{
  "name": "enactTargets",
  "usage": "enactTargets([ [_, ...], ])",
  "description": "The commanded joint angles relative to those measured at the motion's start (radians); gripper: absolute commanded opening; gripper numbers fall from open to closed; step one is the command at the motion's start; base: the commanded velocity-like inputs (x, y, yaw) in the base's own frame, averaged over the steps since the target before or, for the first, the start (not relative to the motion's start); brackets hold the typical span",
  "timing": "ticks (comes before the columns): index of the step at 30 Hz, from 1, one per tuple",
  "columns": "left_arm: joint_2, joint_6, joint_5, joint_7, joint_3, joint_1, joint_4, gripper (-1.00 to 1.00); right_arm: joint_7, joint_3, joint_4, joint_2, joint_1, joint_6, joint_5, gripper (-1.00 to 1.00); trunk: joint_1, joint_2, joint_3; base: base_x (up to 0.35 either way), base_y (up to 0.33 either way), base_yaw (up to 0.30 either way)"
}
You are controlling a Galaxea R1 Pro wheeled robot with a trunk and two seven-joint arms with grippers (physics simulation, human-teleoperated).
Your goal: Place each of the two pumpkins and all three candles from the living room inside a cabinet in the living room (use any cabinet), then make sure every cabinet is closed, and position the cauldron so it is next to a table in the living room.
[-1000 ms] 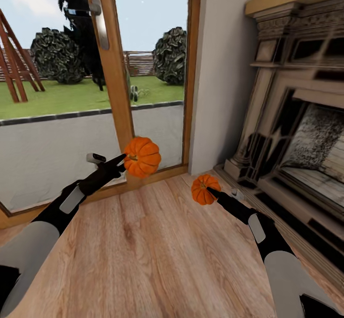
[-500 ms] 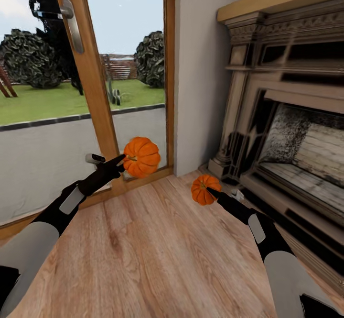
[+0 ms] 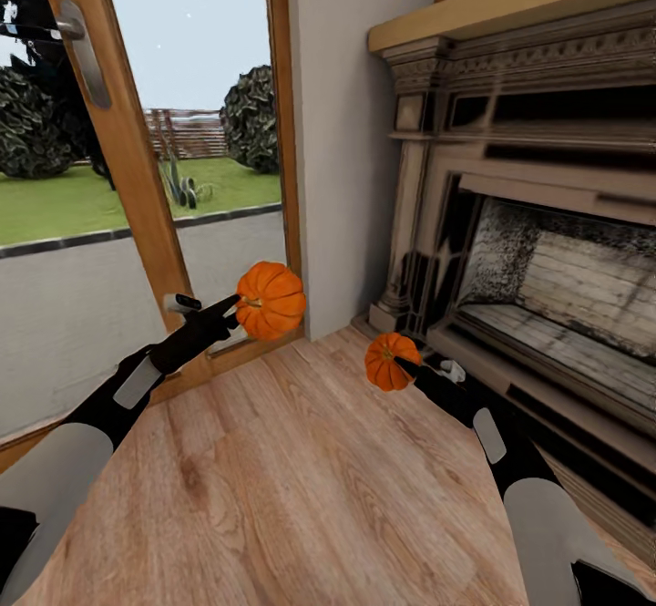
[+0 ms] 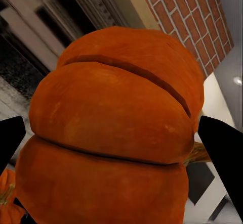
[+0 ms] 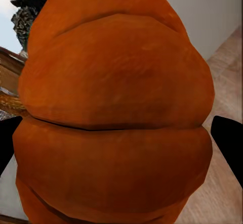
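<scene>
Head view: pale plank floor [image 3: 301, 487], glazed wooden door [image 3: 128, 178], white wall, carved stone fireplace [image 3: 528, 251] under brick. Left hand [image 3: 235, 311] clamps a ribbed orange pumpkin [image 3: 270, 300] aloft before the door; right hand [image 3: 404, 366] clamps the second pumpkin [image 3: 390, 361] above the floor.

Left wrist view: pumpkin [image 4: 114, 133] between dark fingers [image 4: 223, 153]; brickwork behind.

Right wrist view: smooth lobed pumpkin [image 5: 116, 107]; fingers [image 5: 230, 140] flanking.
</scene>
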Motion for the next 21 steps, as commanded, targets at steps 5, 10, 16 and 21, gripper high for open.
enactTargets([
  [5, 0.0, 0.0, 0.001, 0.001, 0.002, 0.0, 0.002, -1.0, 0.0, 0.0, -0.009, 0.0, 0.0, 0.003, -0.003, -1.0, 0.0, 0.0, 0.001, 0.0, 0.0, -0.025],
  [10, 0.0, 0.001, 0.001, 0.001, 0.002, 0.0, 0.003, -1.0, -0.072, 0.018, -0.009, 0.001, 0.0, 0.004, -0.003, -1.0, 0.0, 0.0, -0.001, 0.0, 0.0, -0.001],
  [16, 0.0, -0.001, 0.002, 0.001, 0.002, 0.001, 0.006, -1.0, -0.151, 0.028, -0.005, 0.001, 0.0, 0.002, -0.01, -1.0, 0.0, 0.0, -0.011, 0.0, 0.0, 0.0],
  [21, -0.004, 0.0, 0.003, 0.002, 0.003, 0.002, 0.008, -1.0, -0.15, 0.027, -0.003, 0.001, 0.0, 0.001, -0.012, -1.0, 0.0, 0.0, -0.019, 0.0, 0.0, -0.026],
])
